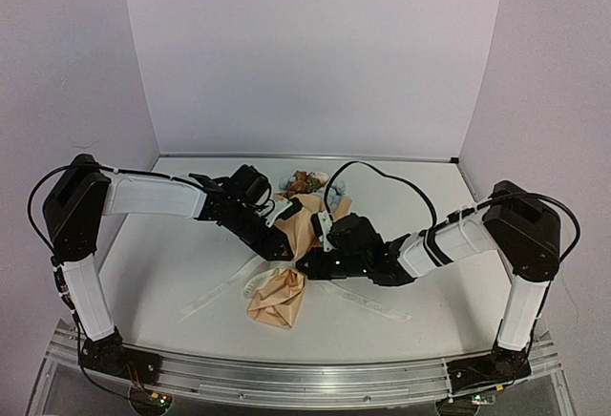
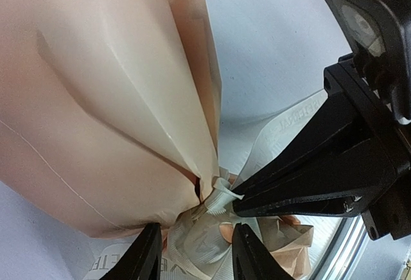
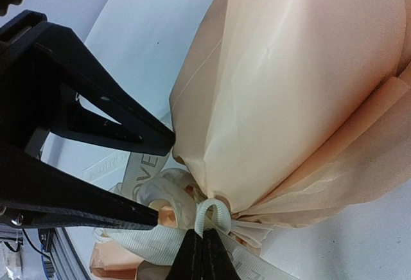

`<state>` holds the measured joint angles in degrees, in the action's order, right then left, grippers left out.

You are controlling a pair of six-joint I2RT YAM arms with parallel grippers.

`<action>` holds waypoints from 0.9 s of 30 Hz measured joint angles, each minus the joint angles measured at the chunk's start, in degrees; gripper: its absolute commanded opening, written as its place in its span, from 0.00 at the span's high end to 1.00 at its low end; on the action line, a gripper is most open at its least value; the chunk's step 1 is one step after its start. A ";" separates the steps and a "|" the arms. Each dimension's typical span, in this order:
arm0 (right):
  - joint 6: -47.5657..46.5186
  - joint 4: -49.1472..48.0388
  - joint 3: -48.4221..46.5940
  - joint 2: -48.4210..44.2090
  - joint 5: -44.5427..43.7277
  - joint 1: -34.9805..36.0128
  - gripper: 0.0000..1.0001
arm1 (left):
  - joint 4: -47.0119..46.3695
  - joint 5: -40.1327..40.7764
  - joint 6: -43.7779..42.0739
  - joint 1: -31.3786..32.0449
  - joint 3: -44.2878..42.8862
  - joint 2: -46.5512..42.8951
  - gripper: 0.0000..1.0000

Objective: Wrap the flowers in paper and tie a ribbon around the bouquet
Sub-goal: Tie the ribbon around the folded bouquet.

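Item: bouquet, lying flat on the table, flower heads at its far end.
Ribbon: looped round the bouquet's pinched waist, tails trailing to either side.
Your right gripper: clenched on a ribbon loop at that waist.
Your left gripper: jaws apart, straddling the ribbon there.

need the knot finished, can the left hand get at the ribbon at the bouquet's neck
Probably yes: the left hand is open astride the ribbon at the bouquet's neck, with nothing between. The right hand, shut on a ribbon loop beside it, leaves little room.
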<state>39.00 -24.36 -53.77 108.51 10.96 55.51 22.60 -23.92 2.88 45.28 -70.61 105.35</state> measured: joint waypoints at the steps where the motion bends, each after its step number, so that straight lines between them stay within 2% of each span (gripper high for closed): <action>1: -0.01 -0.06 0.07 0.00 0.00 0.00 1.00 | 0.32 0.00 -0.08 0.06 -0.21 0.16 0.64; 4: -0.05 -0.15 0.23 0.00 0.00 -0.12 1.00 | 0.86 0.02 -0.26 0.05 -0.48 0.52 0.72; 8: -0.20 -0.25 0.32 0.00 -0.02 -0.20 1.00 | 1.66 0.03 -0.52 0.06 -0.63 1.29 0.92; 10: -0.25 -0.44 0.46 0.00 -0.02 -0.24 1.00 | 1.87 -0.04 -0.26 0.07 -0.63 1.62 0.98; 20: -1.35 -0.40 2.12 -1.68 -0.60 -0.24 1.00 | -1.32 -0.42 3.29 0.18 0.17 -0.47 1.00; 23: -1.63 0.58 2.90 -3.04 -0.63 -0.24 0.90 | -3.74 -0.65 5.04 0.15 1.84 -2.69 1.00; 27: -2.17 2.82 3.34 -5.33 -0.59 -0.24 0.66 | -7.44 -1.00 7.35 0.15 5.46 -3.88 1.00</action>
<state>36.83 -21.54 -50.43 103.17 10.37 55.27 15.16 -24.92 10.23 45.43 -65.15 101.47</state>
